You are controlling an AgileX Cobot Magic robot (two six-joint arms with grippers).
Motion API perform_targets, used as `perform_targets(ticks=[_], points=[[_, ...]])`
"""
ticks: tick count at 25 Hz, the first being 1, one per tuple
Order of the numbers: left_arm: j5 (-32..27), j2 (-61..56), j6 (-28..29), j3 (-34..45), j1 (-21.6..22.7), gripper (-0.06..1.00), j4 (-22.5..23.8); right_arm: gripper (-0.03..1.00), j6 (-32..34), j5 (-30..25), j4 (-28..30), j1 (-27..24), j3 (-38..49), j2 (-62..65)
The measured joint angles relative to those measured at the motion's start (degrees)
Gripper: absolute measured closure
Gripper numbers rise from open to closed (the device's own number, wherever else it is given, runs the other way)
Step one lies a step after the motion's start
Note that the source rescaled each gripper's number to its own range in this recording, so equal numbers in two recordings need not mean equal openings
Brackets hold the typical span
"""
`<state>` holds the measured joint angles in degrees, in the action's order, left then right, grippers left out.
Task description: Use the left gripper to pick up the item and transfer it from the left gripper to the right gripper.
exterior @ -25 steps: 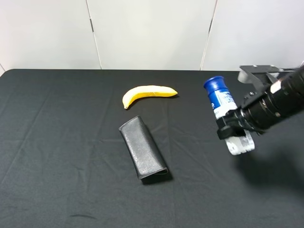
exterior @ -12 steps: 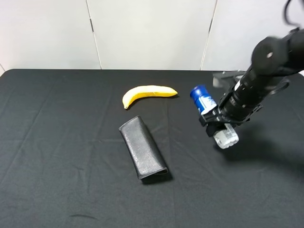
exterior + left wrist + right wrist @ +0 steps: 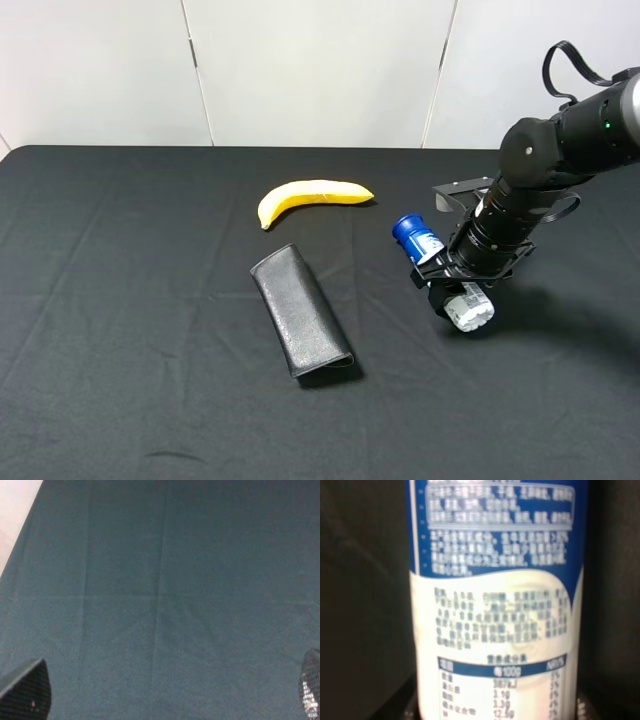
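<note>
The right hand [image 3: 448,275] is clenched around the middle of the blue-and-white bottle [image 3: 413,236], which slants low over the black tabletop [image 3: 150,300], right of the banana [image 3: 312,196] and the black case [image 3: 301,323]. The left hand [image 3: 167,692] hangs released, fingertips wide apart.

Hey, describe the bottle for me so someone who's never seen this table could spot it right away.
On the black-draped table, look at the right side, where the right gripper is shut around the middle of a slim bottle. It is the only blue-and-white cylinder: the banana is yellow and curved, the black case flat and folded, both lying free to its left.
</note>
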<state>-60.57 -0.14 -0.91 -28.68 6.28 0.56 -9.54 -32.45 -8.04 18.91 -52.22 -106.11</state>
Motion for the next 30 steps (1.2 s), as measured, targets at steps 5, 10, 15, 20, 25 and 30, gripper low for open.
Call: perform_targets(ticks=[5,10,15,20,25,30], points=[[0.0,0.0,0.0,0.0,0.0,-0.05,0.0,0.1,0.6,0.7,0.0,0.0,0.0,0.0],[0.0,0.0,0.0,0.0,0.0,-0.05,0.0,-0.02,0.6,0.5,0.0,0.0,0.0,-0.1],[0.0,0.0,0.0,0.0,0.0,-0.05,0.0,-0.03,0.6,-1.8,0.0,0.0,0.0,1.2],[0.0,0.0,0.0,0.0,0.0,-0.05,0.0,-0.03,1.8,-4.5,0.0,0.0,0.0,8.3],[0.0,0.0,0.0,0.0,0.0,-0.05,0.0,-0.03,2.2,-8.2,0.1,0.0,0.0,18.2],[0.0,0.0,0.0,0.0,0.0,-0.05,0.0,-0.03,2.6,-13.2,0.5,0.0,0.0,28.5]])
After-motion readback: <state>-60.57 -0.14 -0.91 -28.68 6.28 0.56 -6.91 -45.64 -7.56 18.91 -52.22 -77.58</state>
